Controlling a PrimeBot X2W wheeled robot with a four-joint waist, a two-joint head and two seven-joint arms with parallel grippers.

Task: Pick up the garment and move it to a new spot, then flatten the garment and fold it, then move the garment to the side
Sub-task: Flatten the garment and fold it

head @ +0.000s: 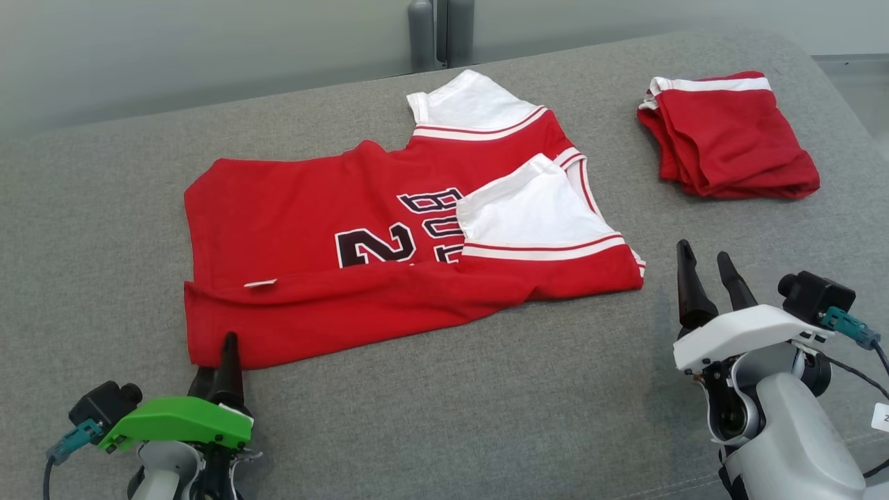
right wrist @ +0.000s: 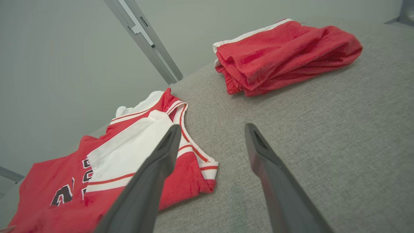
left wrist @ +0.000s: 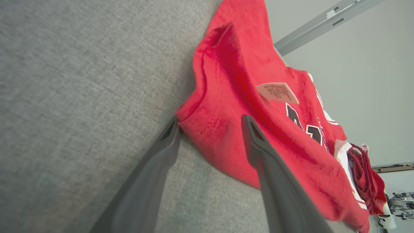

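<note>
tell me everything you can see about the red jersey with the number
A red jersey of soft knit-looking cloth, with white sleeves trimmed in red and white and dark white-edged numerals. It lies on the grey fabric surface, hem toward the robot's left, near edge folded over, showing a small white label, near sleeve laid across the front. The open left gripper straddles its near left corner; one finger seems to touch it.

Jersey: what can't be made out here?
- Jersey print: head view, the folded white sleeve covers part.
- Label text: left wrist view, too small.
- Left gripper hold on the corner: left wrist view, contact unclear.
- Red folded clothes: head view, inner layers hidden.
</note>
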